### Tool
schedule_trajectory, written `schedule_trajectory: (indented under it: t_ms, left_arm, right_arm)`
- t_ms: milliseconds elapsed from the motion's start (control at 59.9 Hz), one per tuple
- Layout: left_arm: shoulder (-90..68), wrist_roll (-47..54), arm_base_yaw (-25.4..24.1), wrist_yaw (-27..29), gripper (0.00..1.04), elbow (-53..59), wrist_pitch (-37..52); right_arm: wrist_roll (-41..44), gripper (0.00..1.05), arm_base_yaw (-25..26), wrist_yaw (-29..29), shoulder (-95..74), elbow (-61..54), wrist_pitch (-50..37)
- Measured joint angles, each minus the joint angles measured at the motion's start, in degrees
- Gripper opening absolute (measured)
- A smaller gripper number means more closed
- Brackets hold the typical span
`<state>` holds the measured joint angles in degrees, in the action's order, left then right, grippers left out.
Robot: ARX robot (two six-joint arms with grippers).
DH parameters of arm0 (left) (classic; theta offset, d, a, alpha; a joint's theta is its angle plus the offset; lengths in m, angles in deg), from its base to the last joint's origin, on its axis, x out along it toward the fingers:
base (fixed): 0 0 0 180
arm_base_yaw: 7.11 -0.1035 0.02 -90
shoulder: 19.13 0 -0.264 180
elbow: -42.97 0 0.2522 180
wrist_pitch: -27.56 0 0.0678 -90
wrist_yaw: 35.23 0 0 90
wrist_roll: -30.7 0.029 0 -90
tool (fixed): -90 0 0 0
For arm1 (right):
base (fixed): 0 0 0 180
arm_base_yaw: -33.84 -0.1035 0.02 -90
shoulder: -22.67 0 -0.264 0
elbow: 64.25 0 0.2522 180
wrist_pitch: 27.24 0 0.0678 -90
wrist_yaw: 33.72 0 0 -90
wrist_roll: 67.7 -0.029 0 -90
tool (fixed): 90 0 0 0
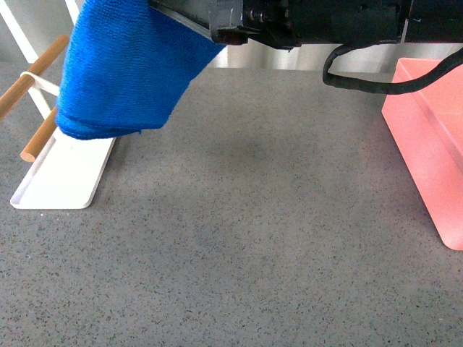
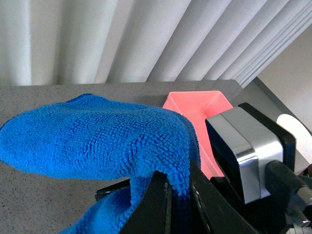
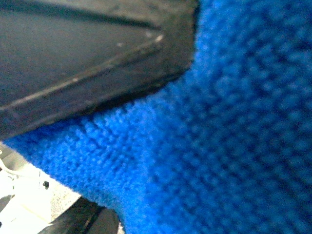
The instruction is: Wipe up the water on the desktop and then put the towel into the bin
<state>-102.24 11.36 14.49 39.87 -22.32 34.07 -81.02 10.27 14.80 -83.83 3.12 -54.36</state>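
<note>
The blue towel [image 1: 123, 65] hangs in the air at the upper left, above the speckled grey desktop [image 1: 253, 238] and the white tray's end. My left gripper [image 2: 178, 195] is shut on the towel [image 2: 97, 141], a fold pinched between its black jaws. My right gripper [image 3: 126, 146] is open and pressed close to the towel [image 3: 219, 146], which fills most of that view under one black finger [image 3: 87, 58]. The pink bin [image 1: 434, 144] stands at the right edge; it also shows in the left wrist view [image 2: 200, 112], beyond the towel.
A flat white tray [image 1: 65, 173] with wooden rods [image 1: 40, 134] lies at the left. A black arm body [image 1: 304, 22] with a looping cable [image 1: 362, 83] spans the top of the front view. A silver and black block [image 2: 243, 151] sits close to the left jaws.
</note>
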Motion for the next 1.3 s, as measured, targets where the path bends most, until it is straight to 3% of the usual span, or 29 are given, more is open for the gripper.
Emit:
schedule_trajectory:
  t_ms: [84, 301, 368, 635, 1170, 1186, 1236, 1303]
  left_arm:
    - [0.0, 0.0, 0.0, 0.0, 0.05, 0.0, 0.0]
    - [0.0, 0.0, 0.0, -0.1, 0.48, 0.0, 0.0]
    - [0.0, 0.0, 0.1, -0.2, 0.63, 0.0, 0.0]
    - [0.0, 0.0, 0.2, -0.1, 0.99, 0.0, 0.0]
    - [0.0, 0.1, 0.2, 0.0, 0.98, 0.0, 0.0]
    - [0.0, 1.1, 0.4, 1.9, 0.97, 0.2, 0.7]
    - [0.5, 6.4, 1.4, 16.7, 0.87, 3.7, 9.4]
    - [2.7, 11.8, 1.0, 28.1, 0.76, 9.0, 16.2]
  right_arm:
    - [-1.4, 0.46, 0.0, 1.2, 0.0, -0.1, -1.1]
    - [-4.6, 0.06, 0.4, 2.6, 1.6, -2.3, -2.7]
    - [-4.7, 0.04, 0.5, 2.7, 1.8, -2.5, -2.5]
    - [-4.5, 0.04, 0.8, 3.5, 2.6, -3.3, -1.2]
    - [-4.0, 0.04, 1.7, 3.5, 3.9, -4.3, -0.7]
    - [-3.9, 0.04, 1.7, 3.6, 3.9, -4.3, -0.4]
    - [-3.5, 0.04, 1.8, 4.1, 4.0, -4.3, 1.1]
    - [-2.6, 0.04, 1.8, 4.6, 4.0, -4.3, 2.8]
